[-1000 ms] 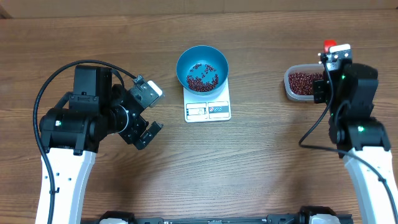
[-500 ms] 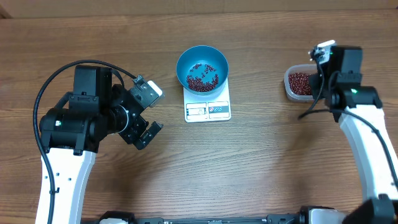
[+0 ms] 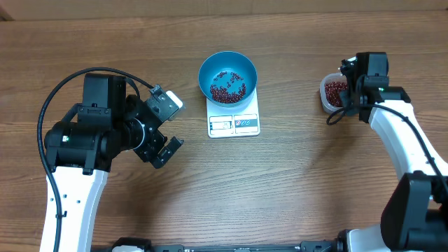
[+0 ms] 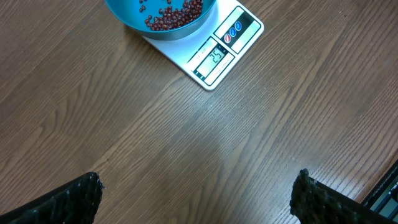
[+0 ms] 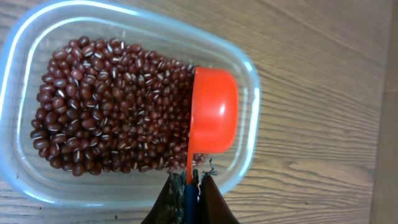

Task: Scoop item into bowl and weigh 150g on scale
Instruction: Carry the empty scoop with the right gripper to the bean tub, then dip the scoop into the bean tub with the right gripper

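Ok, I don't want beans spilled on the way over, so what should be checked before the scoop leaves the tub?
1. Right gripper shut on the small red-orange plastic measuring cup by its handle: ok.
2. Cup inside the clear rounded-rectangular plastic tub, against the dark red beans: ok.
3. Cup filled: cannot tell, only its outside shows.
4. Round blue plastic bowl seated on the flat white rectangular scale: ok.
5. Scale reading: cannot tell, digits too small.
6. Left gripper open, apart from the scale: ok.
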Motion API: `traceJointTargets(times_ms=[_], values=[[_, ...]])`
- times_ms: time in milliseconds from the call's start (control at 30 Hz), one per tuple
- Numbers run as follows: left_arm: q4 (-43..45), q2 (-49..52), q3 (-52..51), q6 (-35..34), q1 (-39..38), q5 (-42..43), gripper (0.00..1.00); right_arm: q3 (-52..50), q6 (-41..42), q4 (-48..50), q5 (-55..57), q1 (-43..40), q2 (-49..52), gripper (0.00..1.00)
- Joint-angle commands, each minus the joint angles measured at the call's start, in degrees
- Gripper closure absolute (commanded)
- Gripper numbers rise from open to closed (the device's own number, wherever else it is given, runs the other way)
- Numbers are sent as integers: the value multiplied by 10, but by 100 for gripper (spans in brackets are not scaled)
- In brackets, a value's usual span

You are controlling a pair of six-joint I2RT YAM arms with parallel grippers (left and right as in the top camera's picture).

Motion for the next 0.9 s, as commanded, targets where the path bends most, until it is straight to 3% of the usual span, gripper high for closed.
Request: traceJointTargets(times_ms=[0, 500, 867], values=[[0, 1, -3, -5, -1, 0, 0, 17, 0, 4, -2, -2, 8, 96], [0, 1, -3, -5, -1, 0, 0, 24, 64, -16, -105, -2, 8, 97], [0, 1, -3, -5, -1, 0, 0, 83, 81, -108, -235, -30, 10, 97]])
